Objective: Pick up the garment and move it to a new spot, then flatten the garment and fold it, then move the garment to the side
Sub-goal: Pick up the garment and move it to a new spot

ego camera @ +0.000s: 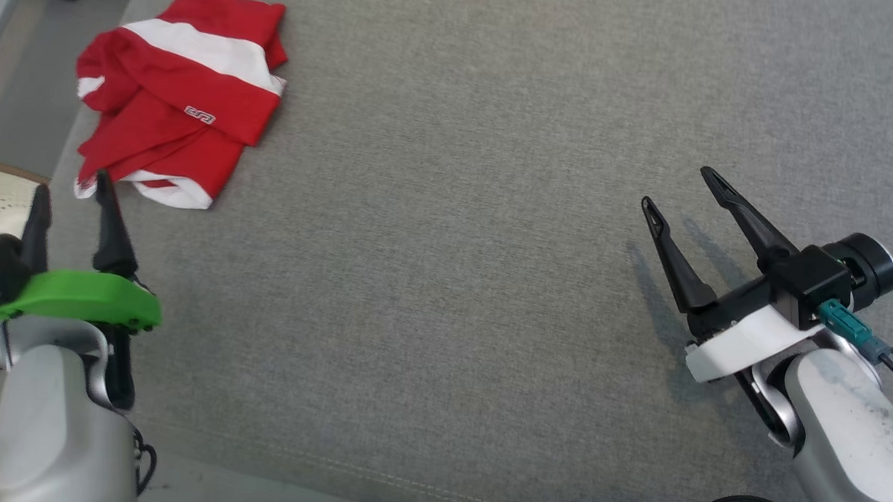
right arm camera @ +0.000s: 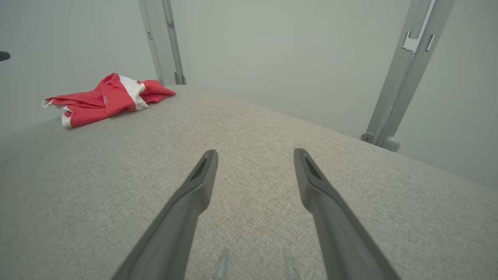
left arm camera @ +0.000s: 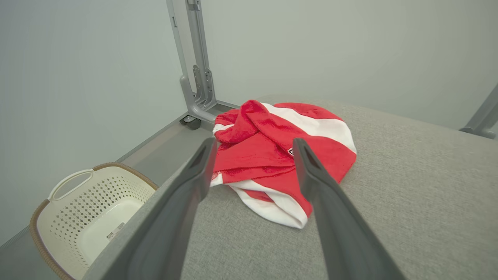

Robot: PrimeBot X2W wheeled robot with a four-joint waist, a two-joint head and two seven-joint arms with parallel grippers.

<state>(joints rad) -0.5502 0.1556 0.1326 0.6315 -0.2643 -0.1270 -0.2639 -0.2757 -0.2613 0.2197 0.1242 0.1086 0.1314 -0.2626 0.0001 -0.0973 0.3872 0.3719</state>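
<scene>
We see the garment (ego camera: 181,104) on the table (ego camera: 455,280), at the table's far left corner. The basket (left arm camera: 97,194) sits on the floor off the table's left edge, lower than the tabletop. The left gripper (ego camera: 72,182) is over the table's left edge, just before the garment. The right gripper (ego camera: 677,186) is over the table's right part, well apart from the garment. The left post (left arm camera: 194,66) stands behind the table's far left corner, and the right post (right arm camera: 404,77) stands off the table's far right side.

Open grey padded surface (ego camera: 454,243) across middle and right, crumpled garment (ego camera: 181,104) at far-left corner, basket (left arm camera: 101,192) beside left edge
</scene>
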